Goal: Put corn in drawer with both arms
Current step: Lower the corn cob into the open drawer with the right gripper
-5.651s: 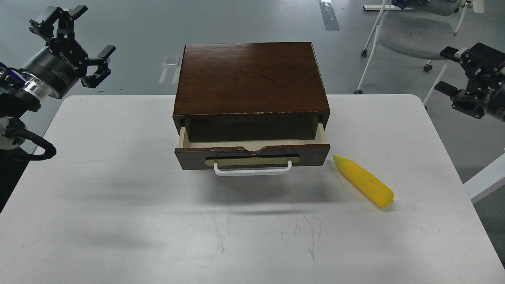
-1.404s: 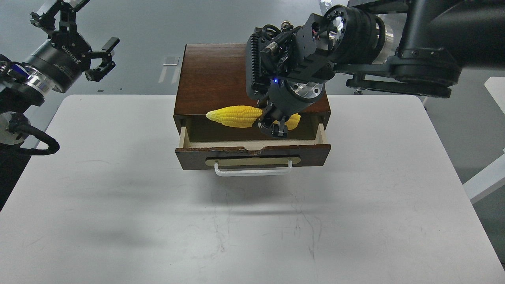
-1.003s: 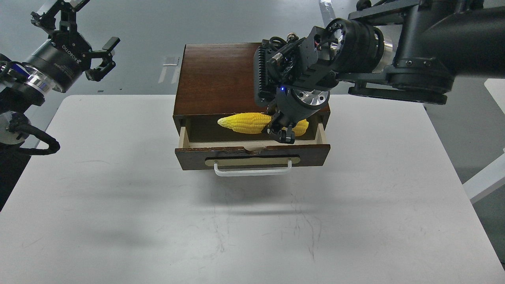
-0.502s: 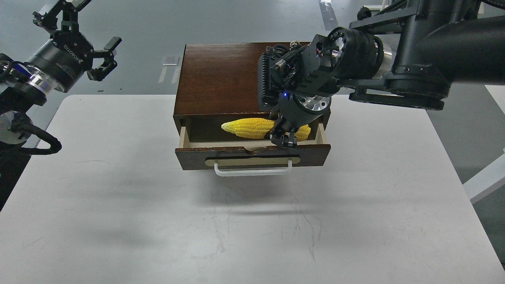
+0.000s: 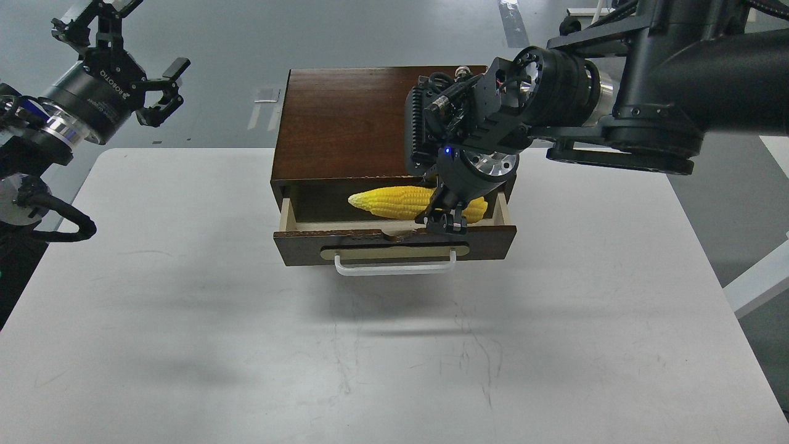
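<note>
Table (image 5: 185,345): white, scuffed top; it carries the dark brown wooden box, which sits toward the far edge at the middle.
Box (image 5: 345,117): glossy brown lid, its one drawer facing the camera.
Right arm (image 5: 678,80): thick and black, reaching in from the upper right across the box's right half and angled down toward the drawer.
Left arm (image 5: 37,129): raised at the upper left, off the table's edge and well apart from the box.
Drawer (image 5: 394,243): pulled partly out — pale inner sides show, with a white bar handle on a tan plate in front.
Corn (image 5: 394,201): bright yellow, lying crosswise over the drawer opening, pointed tip to the left, thick end to the right.
Right gripper (image 5: 444,222): fingers clamped on the corn near its right end, tips just at the drawer's front edge.
Left gripper (image 5: 132,74): fingers spread wide, holding nothing.
</note>
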{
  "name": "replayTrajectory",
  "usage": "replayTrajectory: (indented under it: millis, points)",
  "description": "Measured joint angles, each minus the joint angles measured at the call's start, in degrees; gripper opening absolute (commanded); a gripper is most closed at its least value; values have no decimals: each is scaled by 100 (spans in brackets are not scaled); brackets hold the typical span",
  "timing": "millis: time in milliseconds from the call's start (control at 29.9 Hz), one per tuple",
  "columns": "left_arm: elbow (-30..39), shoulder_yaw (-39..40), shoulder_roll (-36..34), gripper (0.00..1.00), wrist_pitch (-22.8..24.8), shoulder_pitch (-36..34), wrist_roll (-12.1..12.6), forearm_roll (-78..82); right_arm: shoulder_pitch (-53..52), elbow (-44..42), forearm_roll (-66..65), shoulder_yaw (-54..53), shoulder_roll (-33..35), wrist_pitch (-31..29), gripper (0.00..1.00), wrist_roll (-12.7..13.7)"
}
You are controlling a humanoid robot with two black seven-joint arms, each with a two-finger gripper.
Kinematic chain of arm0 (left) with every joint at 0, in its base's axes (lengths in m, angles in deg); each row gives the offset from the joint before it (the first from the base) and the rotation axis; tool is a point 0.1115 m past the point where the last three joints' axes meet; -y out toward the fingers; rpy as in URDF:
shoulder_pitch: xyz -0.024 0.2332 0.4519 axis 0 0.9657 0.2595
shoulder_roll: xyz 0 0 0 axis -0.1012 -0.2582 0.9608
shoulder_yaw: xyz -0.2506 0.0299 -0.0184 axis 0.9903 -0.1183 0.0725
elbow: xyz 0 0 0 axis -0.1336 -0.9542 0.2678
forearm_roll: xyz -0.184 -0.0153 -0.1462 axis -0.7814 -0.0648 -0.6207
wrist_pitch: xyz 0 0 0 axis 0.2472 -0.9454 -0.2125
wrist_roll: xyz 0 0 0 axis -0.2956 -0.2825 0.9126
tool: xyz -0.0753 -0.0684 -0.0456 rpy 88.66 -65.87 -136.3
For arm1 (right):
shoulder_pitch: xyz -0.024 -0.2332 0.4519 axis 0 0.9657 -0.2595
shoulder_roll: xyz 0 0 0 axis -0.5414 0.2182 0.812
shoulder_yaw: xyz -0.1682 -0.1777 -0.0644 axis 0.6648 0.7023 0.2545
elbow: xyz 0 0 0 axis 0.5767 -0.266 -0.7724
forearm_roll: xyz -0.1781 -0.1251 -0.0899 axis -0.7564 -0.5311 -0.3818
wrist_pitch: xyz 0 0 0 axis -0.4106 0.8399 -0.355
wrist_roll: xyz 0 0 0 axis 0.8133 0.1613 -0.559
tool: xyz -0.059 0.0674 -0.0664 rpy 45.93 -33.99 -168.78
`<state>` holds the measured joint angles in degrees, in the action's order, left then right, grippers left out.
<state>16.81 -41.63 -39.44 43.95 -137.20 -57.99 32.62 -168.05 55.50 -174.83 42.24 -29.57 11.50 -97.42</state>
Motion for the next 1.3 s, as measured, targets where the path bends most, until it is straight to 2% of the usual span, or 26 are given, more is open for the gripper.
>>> replayTrajectory:
  millis: [803, 1304]
  points:
    - [-1, 0, 0, 98, 3, 5, 0, 0, -9, 2, 1, -3, 0, 0, 54, 0]
    - [-3, 0, 2, 98, 4, 10, 0, 0, -9, -1, 1, -9, 0, 0, 54, 0]
